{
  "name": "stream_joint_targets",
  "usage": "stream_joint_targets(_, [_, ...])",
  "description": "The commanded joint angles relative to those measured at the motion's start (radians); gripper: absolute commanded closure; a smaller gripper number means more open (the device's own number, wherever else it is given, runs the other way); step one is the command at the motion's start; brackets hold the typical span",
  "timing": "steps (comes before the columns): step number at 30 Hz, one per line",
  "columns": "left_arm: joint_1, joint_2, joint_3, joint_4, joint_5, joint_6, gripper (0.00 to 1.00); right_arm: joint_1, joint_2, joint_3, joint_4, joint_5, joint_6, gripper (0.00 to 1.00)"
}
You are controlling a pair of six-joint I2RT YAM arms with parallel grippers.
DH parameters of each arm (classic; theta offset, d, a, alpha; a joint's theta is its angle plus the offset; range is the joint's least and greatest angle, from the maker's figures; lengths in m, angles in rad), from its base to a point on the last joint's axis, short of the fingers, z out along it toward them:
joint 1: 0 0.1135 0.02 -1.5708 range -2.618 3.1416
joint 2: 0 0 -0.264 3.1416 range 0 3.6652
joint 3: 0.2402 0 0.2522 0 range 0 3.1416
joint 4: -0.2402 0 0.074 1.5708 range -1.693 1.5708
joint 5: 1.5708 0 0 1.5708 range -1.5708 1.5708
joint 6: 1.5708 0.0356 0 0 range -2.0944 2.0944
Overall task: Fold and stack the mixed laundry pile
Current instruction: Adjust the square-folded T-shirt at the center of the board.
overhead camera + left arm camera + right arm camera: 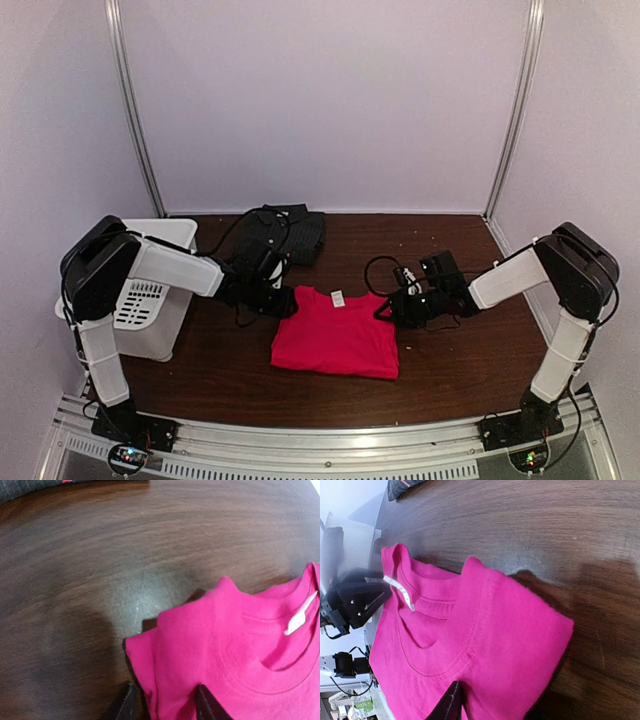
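The red T-shirt (335, 340) lies folded, collar at the back, mid-table. The dark pinstriped shirt (285, 232) lies folded behind it. My left gripper (283, 300) is at the T-shirt's left shoulder corner. In the left wrist view its jaws (165, 686) straddle that corner (150, 650): the right finger presses into the cloth and a thin dark gap shows at the left finger. My right gripper (390, 312) is at the right shoulder. There one finger (451, 702) rests on the red cloth (485, 645), and the other is hidden under it.
A white slotted bin (150, 315) stands at the left edge beside the left arm. Black cables (385, 270) loop over the table behind the right gripper. Bare brown table (460, 370) lies in front of and right of the T-shirt.
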Motion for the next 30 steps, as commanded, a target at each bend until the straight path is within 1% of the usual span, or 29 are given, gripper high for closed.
stream_joint_targets(1, [0.028,0.021,-0.033,-0.013,-0.003,-0.019,0.71,0.01,0.033,-0.024,-0.13,0.078,-0.014,0.68])
stream_joint_targets(3, [0.067,0.008,-0.064,-0.012,-0.004,-0.023,0.85,-0.007,0.005,-0.023,-0.173,0.111,-0.045,0.69])
stream_joint_targets(6, [0.099,-0.009,-0.103,-0.009,-0.021,0.006,1.0,-0.057,-0.027,-0.022,-0.205,0.13,-0.092,0.78])
stream_joint_targets(7, [0.103,-0.008,-0.105,-0.011,-0.021,0.017,1.0,-0.069,-0.03,-0.014,-0.212,0.122,-0.108,0.81])
stream_joint_targets(9, [0.104,-0.003,-0.105,-0.009,-0.021,0.034,1.0,-0.076,-0.03,0.02,-0.232,0.094,-0.142,0.82])
stream_joint_targets(11, [0.107,-0.006,-0.109,0.007,-0.008,0.042,1.0,-0.076,-0.037,0.044,-0.237,0.054,-0.157,0.76])
stream_joint_targets(12, [0.107,-0.011,-0.113,0.019,0.005,0.041,0.95,-0.076,-0.043,0.048,-0.237,0.03,-0.16,0.7])
stream_joint_targets(14, [0.107,-0.022,-0.118,0.028,0.028,0.036,0.81,-0.075,-0.052,0.04,-0.229,-0.022,-0.143,0.59])
stream_joint_targets(16, [0.107,-0.047,-0.129,0.026,0.021,0.02,0.7,-0.07,-0.057,0.009,-0.186,-0.073,-0.096,0.55])
stream_joint_targets(18, [0.107,-0.068,-0.137,0.024,0.008,0.009,0.63,-0.051,-0.057,-0.026,-0.122,-0.092,-0.037,0.53])
stream_joint_targets(21, [0.107,-0.094,-0.137,0.013,0.01,0.008,0.6,-0.006,-0.028,-0.024,-0.074,-0.07,0.002,0.53])
stream_joint_targets(23, [0.106,-0.125,-0.147,0.008,0.009,0.029,0.59,0.015,-0.01,-0.025,-0.052,-0.045,0.026,0.55])
stream_joint_targets(24, [0.103,-0.161,-0.17,0.039,0.026,0.051,0.58,0.018,-0.017,-0.034,-0.049,-0.024,0.031,0.57])
stream_joint_targets(26, [0.097,-0.239,-0.224,0.103,0.056,0.09,0.55,0.018,-0.059,-0.066,-0.065,0.011,0.024,0.61])
stream_joint_targets(28, [0.094,-0.306,-0.26,0.095,0.076,0.116,0.53,0.018,-0.13,-0.101,-0.098,0.029,0.005,0.63])
stream_joint_targets(30, [0.087,-0.364,-0.29,0.049,0.069,0.135,0.5,0.018,-0.202,-0.142,-0.111,0.024,0.003,0.65])
